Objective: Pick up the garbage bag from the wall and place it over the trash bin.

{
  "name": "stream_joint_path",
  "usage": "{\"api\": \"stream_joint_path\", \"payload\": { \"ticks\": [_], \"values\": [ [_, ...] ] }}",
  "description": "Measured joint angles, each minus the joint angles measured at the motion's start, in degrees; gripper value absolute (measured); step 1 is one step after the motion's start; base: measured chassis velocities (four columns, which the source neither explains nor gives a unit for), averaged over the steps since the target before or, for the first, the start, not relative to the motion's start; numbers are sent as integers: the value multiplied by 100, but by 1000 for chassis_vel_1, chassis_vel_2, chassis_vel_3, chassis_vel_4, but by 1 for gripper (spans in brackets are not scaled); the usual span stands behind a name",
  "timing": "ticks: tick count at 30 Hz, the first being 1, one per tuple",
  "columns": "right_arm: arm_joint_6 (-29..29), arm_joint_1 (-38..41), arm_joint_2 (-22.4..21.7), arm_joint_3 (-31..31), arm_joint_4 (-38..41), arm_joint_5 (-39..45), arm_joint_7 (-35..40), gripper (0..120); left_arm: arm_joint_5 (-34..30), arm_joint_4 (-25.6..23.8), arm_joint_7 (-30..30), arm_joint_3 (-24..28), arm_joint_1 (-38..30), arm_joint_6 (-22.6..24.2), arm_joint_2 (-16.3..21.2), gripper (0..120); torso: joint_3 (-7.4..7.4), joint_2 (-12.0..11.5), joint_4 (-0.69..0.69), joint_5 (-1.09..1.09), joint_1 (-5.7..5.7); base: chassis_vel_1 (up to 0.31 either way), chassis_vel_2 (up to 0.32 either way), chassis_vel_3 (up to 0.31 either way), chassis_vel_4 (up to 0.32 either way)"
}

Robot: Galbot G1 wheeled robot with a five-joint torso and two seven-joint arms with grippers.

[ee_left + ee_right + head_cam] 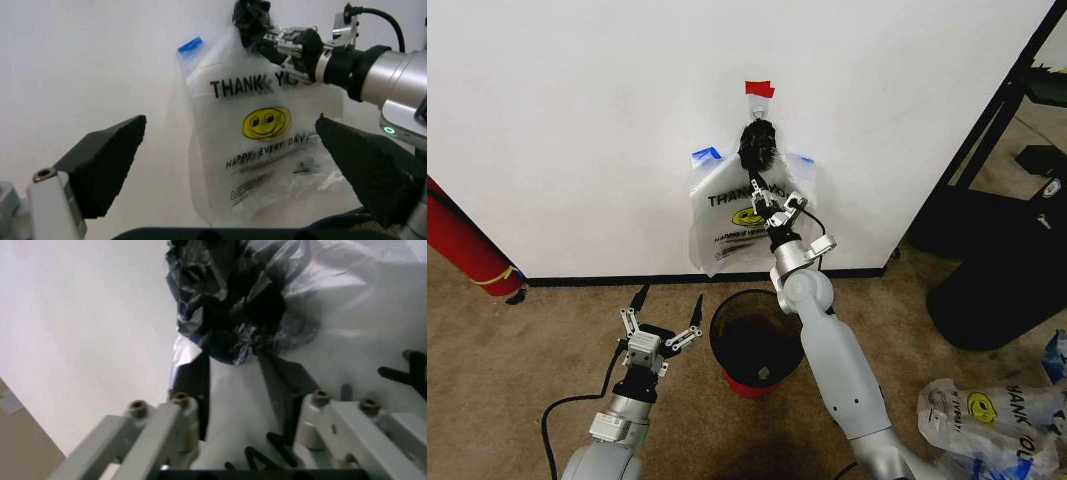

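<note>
Head view, item by item. Right gripper [772, 203]: raised on its extended arm against the wall [577, 120], fingers parted, tips resting at the upper front of the garbage bag [737, 225]. Garbage bag: hangs flat on the wall, its gathered dark top [756, 145] bunched just above the right gripper's tips; black "THANK YOU" print and yellow smiley face sit beside and just below those tips. Blue trim corner [706, 154] lies up and to the left of the right gripper. Red tape piece [759, 89]: on the wall straight above the bunched top. Trash bin [755, 343]: black mesh with red base, on the brown carpet below the right gripper, beside that arm's forearm.

Left gripper [667, 315]: low, just left of the bin's rim, jaws spread wide, holding nothing, pointed toward the wall's black baseboard.

Left wrist view. Black pads [107, 165] of the left gripper stand well apart, framing the garbage bag [260, 165] ahead; the right gripper [283, 45] shows beyond them at the bag's upper edge.

Right wrist view. Pale fingers [160, 430] of the right gripper are separated, with the bag's crumpled dark knot [230, 310] directly ahead of them and the translucent plastic between and behind the tips.

More bags [992, 420] lie on the carpet, well off to the right gripper's lower right.
</note>
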Motion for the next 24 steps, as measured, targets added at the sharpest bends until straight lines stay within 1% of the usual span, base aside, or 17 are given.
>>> {"api": "stream_joint_path", "payload": {
  "ticks": [1, 3, 4, 5, 7, 8, 12, 14, 16, 20, 23, 24],
  "values": [
    [0, 0, 0, 0, 0, 0, 0, 33, 0, 0, 0, 0, 0, 0, 0, 100, 0, 0, 0, 0, 0, 0, 0, 0, 0],
    [12, 3, 0, -1, 0, -8, -11, 41, 6, -9, 0, 0, 9, 0, 0, 100, 0, 0, 0, 0, 0, 0, 0, 0, 0],
    [13, 7, 0, -1, -1, -9, -11, 41, 7, -13, 0, -1, 11, 0, 0, 100, 0, 0, 0, 0, 0, 0, 0, 0, 0],
    [16, 40, 0, -1, -16, -12, -11, 49, 12, -23, 0, -6, 20, -3, 0, 100, 0, 0, 0, 0, 0, 0, 0, 0, 0],
    [31, 119, 0, -7, -63, -42, -11, 57, 22, -26, 0, -21, 31, -14, 4, 100, 0, 0, 0, 0, 0, 0, 0, 0, 0],
    [31, 119, 0, -7, -63, -42, -11, 57, 22, -26, 0, -21, 31, -14, 4, 100, 0, 0, 0, 0, 0, 0, 0, 0, 0],
    [72, 252, 0, -37, -126, -132, -12, 74, 34, -47, 0, -37, 46, -24, 8, 100, 0, 0, 0, 0, 0, 0, 0, 0, 0],
    [82, 285, 0, -45, -131, -164, -11, 79, 35, -51, -1, -42, 49, -25, 8, 100, 0, 0, 0, 0, 0, 0, 0, 0, 0],
    [89, 298, 0, -47, -134, -188, -11, 77, 35, -51, -1, -44, 49, -26, 9, 100, 0, 0, 0, 0, 0, 0, 0, 0, 0],
    [115, 348, -1, -49, -176, -290, -12, 59, 41, -42, -3, -48, 38, -44, 6, 100, 0, 0, 0, 0, 0, 0, 0, 0, 0],
    [138, 380, 0, -22, -209, -330, -13, 48, 49, -23, -5, -44, 22, -46, 1, 100, 0, 0, 0, 0, 0, 0, 0, 0, 0],
    [138, 380, 0, -22, -209, -330, -13, 48, 49, -23, -5, -44, 22, -46, 1, 100, 0, 0, 0, 0, 0, 0, 0, 0, 0]
  ]
}}
